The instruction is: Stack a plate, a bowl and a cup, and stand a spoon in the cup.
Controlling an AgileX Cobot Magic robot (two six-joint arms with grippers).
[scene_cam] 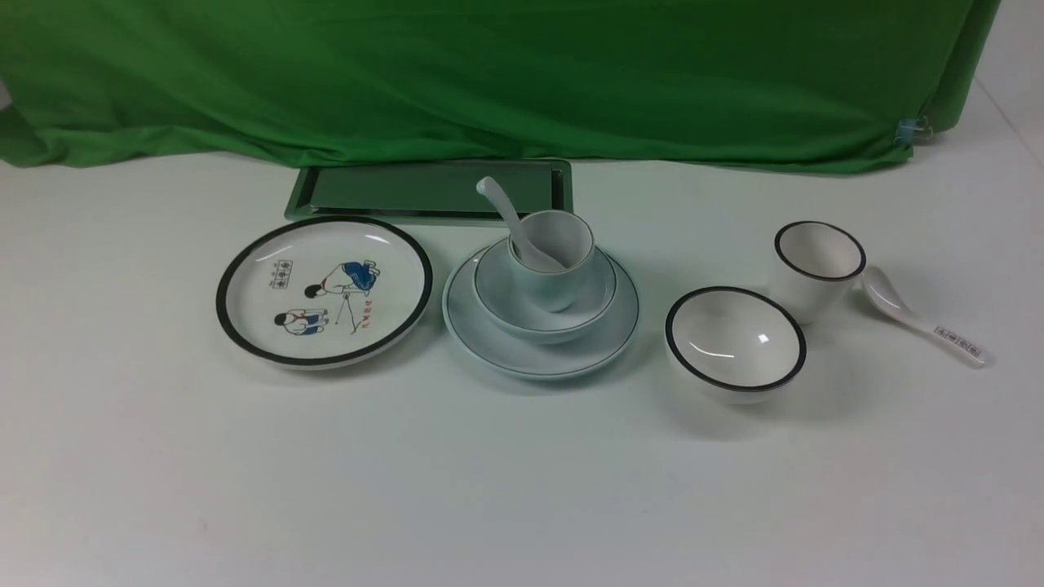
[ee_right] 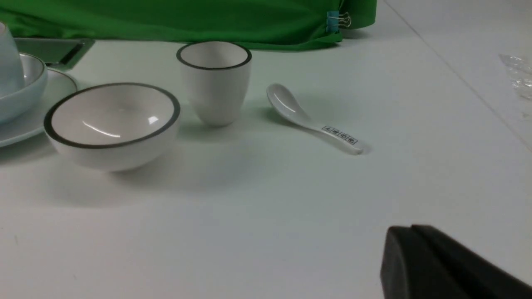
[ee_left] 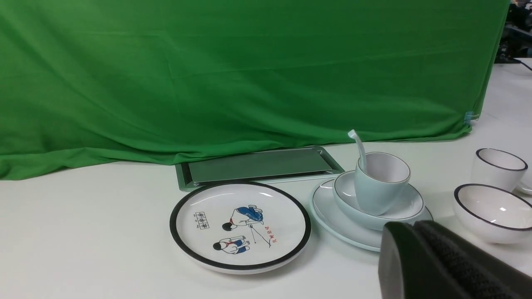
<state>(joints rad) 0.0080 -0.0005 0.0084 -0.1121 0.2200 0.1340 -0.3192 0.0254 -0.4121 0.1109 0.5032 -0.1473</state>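
White tabletop (scene_cam: 522,489), green cloth (scene_cam: 489,73) draped along the back, metal tray (scene_cam: 424,191) at its foot.

Front view: no arm or claw in shot. Plate (scene_cam: 489,342) carries bowl (scene_cam: 506,306), cup (scene_cam: 559,253) sits in the bowl, tilted a bit, spoon (scene_cam: 510,216) stands in the cup w/ handle leaning toward the cartoon plate (scene_cam: 324,290). The black-rimmed bowl (scene_cam: 736,342), black-rimmed cup (scene_cam: 818,265) and printed spoon (scene_cam: 922,322) sit apart on the other side. Stack looks finished; I'd judge nothing left but keeping both arms clear.

Left wrist view: left claw (ee_left: 419,245) low in shot, pads pressed together, pinching nothing. Stack is just beyond it, plate (ee_left: 332,216) rim nearest, cup (ee_left: 380,182) further on, cartoon plate (ee_left: 240,226) off to one side. If it moves, back off away from the plate rim, no forward sweep.

Right wrist view: right claw (ee_right: 415,249) also pressed together, empty. Wide bare table betw. it and the printed spoon (ee_right: 311,120); black-rimmed bowl (ee_right: 112,124) and black-rimmed cup (ee_right: 214,81) well beyond. Table edge seems to run on the far side near a bit of clear plastic (ee_right: 517,74); plenty of room to pull back.
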